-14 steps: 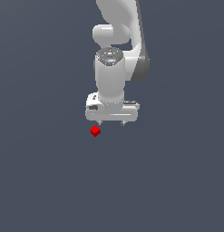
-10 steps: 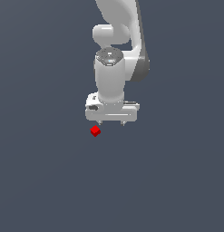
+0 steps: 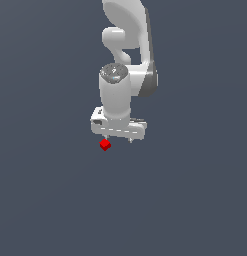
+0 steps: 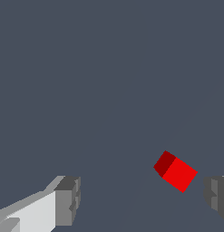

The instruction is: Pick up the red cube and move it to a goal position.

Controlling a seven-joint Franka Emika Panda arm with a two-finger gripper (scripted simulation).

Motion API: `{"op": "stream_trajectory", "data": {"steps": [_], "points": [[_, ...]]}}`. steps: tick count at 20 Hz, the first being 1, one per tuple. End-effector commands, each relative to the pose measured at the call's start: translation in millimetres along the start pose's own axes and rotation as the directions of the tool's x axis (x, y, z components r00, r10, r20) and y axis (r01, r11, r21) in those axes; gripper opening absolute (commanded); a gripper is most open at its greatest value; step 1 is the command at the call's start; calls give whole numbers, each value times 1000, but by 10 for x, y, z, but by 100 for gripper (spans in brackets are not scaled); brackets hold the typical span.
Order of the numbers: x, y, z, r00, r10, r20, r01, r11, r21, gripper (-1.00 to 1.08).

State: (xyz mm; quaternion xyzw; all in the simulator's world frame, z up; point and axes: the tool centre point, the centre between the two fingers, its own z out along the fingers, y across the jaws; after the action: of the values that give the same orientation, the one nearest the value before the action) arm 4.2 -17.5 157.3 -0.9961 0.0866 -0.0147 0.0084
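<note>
- The gripper [image 3: 118, 140] points straight down, its two fingers spread wide apart and holding nothing.
- In the wrist view one grey, ridged fingertip [image 4: 68, 200] sits on a white finger body, and the other fingertip shows only at the frame's edge, with a broad gap between them.
- The red cube [image 3: 105, 145] lies just below the gripper, under its end on the exterior view's left; in the wrist view the cube [image 4: 175, 171] sits inside the gap, much closer to the fingertip at the frame's edge and not touching it.
- The white arm [image 3: 126, 60] comes down from the top of the exterior view, bends at a rounded joint, and ends in a vertical cylindrical wrist above the flat hand block.
- Count: one arm, one gripper, two fingers, one cube.
- The cube is plain, sharp-edged and bright red, with one face in darker shade; it is turned at an angle to the fingers.
- The ground [image 3: 195, 200] is a flat, uniform dark grey-blue with no texture.
</note>
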Motion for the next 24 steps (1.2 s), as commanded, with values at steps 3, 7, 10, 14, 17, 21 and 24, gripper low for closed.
{"op": "stream_trajectory", "data": {"steps": [3, 7, 10, 14, 17, 21, 24], "points": [[-43, 190, 260, 993, 118, 4, -118, 993, -7, 100], [-123, 409, 569, 966, 258, 6, -258, 966, -15, 100], [-202, 560, 790, 935, 356, 8, -356, 934, -21, 100], [-307, 714, 1033, 889, 459, 9, -458, 888, -27, 100], [-376, 795, 1175, 857, 515, 9, -515, 857, -30, 100], [-442, 861, 1299, 826, 563, 10, -563, 826, -33, 100], [-464, 879, 1341, 816, 578, 11, -578, 815, -33, 100]]}}
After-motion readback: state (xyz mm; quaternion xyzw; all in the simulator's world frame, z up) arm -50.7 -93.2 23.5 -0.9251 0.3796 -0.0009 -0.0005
